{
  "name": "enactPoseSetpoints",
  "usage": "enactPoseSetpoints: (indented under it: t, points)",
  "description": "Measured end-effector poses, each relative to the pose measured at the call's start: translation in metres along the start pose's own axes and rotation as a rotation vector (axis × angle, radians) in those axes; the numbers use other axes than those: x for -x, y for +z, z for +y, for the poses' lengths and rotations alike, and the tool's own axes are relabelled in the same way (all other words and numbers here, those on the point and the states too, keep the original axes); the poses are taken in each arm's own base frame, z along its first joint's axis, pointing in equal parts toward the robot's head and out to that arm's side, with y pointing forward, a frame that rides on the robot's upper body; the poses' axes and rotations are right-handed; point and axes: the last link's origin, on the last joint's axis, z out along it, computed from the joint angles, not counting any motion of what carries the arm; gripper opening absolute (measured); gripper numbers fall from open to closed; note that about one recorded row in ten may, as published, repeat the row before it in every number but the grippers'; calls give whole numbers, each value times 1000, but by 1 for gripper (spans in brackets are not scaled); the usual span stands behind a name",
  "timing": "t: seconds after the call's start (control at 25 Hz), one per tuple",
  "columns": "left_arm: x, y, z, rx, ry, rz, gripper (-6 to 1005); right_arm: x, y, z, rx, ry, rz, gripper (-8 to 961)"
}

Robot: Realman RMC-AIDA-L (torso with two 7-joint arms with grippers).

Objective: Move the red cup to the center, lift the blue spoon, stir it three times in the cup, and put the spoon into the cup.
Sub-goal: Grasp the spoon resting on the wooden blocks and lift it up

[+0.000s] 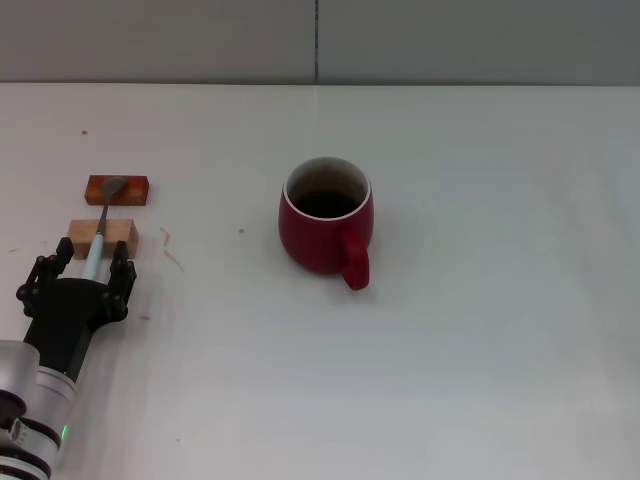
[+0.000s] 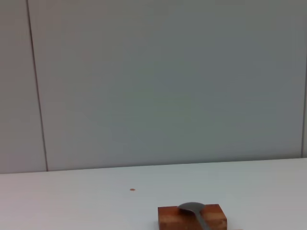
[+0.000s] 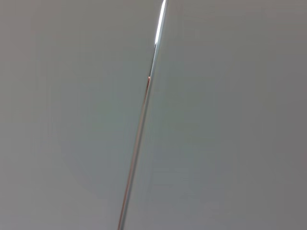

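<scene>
- The left gripper (image 1: 85, 268) sat low at the near left of the white table (image 1: 480, 350), its two dark fingers (image 1: 122, 272) spread apart on either side of the pale-blue handle end of the blue spoon (image 1: 100, 228); the claw was released, its fingers flanking the handle with gaps visible between them and it.
- In the head view, the blue spoon lay bridged across two small wooden blocks: its grey bowl rested on the darker reddish block (image 1: 117, 189) farther from the robot, and its handle crossed the lighter tan block (image 1: 104, 236) nearer the gripper.
- The red cup (image 1: 327, 219) stood upright near the middle of the table, well apart from the spoon and to the robot's right of it, handle turned toward the robot and slightly right, with a pale rim and dark inside.
- The left wrist view showed what the head view could not: a low look along the table surface to the grey wall (image 2: 168, 81) behind, with the spoon's bowl seen side-on lying on top of the reddish block. It showed neither the cup, the tan block, nor the gripper's own fingers.
- The right wrist view showed only a grey panelled surface with a thin seam (image 3: 141, 129) running through it; no table or task object appeared there.
- The right gripper did not appear in any view, so its state could not be told.
</scene>
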Motion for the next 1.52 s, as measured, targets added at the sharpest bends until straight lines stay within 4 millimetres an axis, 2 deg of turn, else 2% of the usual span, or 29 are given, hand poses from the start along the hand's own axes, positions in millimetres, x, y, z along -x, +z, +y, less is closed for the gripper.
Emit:
enactPoseSetpoints:
  t: [0.4,0.84,1.52]
  points:
    - [-1,1,0,-9,-12,0,612,0,-1,0,-1,0,2,673]
    - [1,-2,1,-4,-10,-3,463,0,-1,0,0,0,2,673]
    - [2,1,3,1,-15,-19,409,0,-3,1,7,-3,-6,673]
